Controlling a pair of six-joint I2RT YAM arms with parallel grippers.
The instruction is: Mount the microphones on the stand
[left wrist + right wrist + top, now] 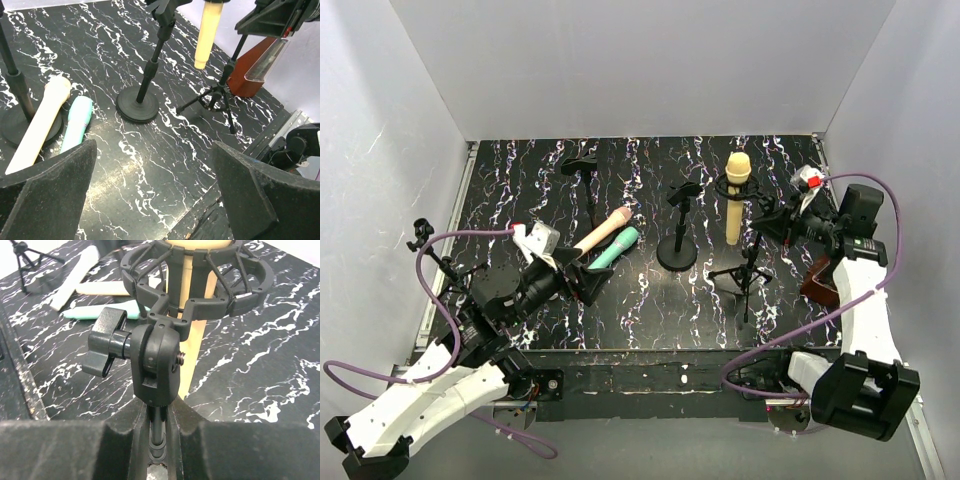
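The yellow-tan microphone (737, 195) hangs upright in the ring-shaped shock mount (200, 285) of a tripod stand (745, 272). My right gripper (160, 415) is shut on that stand's thin pole, just under the swivel joint. The peach-pink microphone (603, 232) and the teal-green microphone (617, 248) lie side by side on the marbled table. My left gripper (582, 275) hovers just in front of their near ends, wide open and holding nothing. In the left wrist view both microphones (40, 125) (77, 122) lie beyond the left finger (50, 190).
A round-base stand (677, 250) with an unfilled clip stands mid-table, between the lying microphones and the tripod. Another round-base stand (580, 165) stands at the back left. A red-brown object (817, 280) lies by the right wall. White walls enclose the table.
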